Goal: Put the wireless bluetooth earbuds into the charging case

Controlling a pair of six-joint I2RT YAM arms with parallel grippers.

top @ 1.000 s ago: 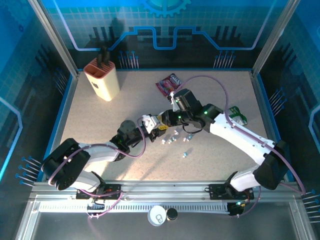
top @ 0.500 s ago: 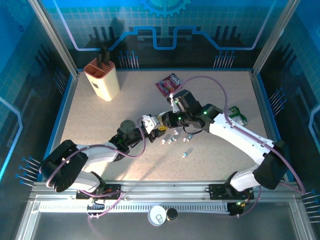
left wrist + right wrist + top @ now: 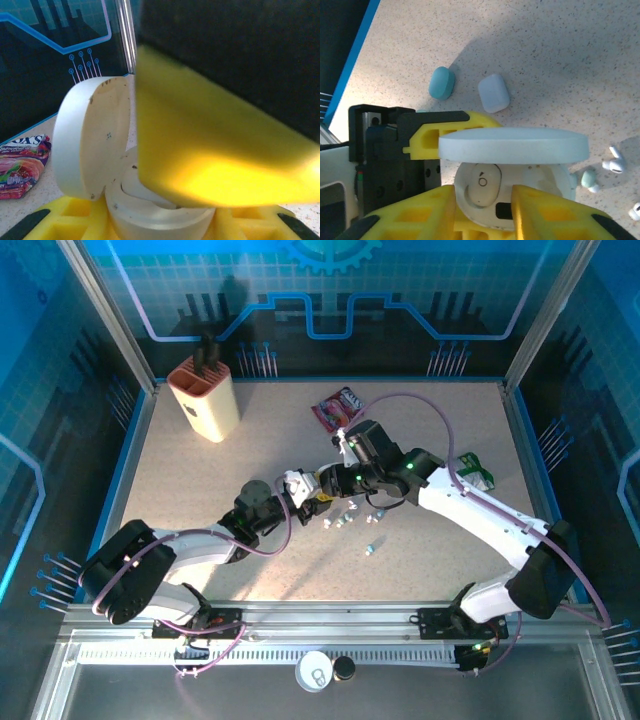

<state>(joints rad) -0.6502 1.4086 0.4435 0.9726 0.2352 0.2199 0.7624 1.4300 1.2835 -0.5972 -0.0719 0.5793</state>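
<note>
Nearest the arm bases, one loose earbud (image 3: 371,549) lies alone on the speckled table (image 3: 440,560). Just beyond it a small cluster of wireless bluetooth earbuds (image 3: 345,521) sits near the two grippers. The left gripper (image 3: 298,490) pinches the base of the open white charging case (image 3: 512,145), whose lid is hinged up. The right gripper (image 3: 483,200) hangs over the case with its yellow fingers (image 3: 545,215) spread apart, holding nothing; between them one white earbud (image 3: 481,182) sits in a well of the case. Farther back lies a pink snack packet (image 3: 338,408), and at the far left stands a beige knife block (image 3: 205,395)
</note>
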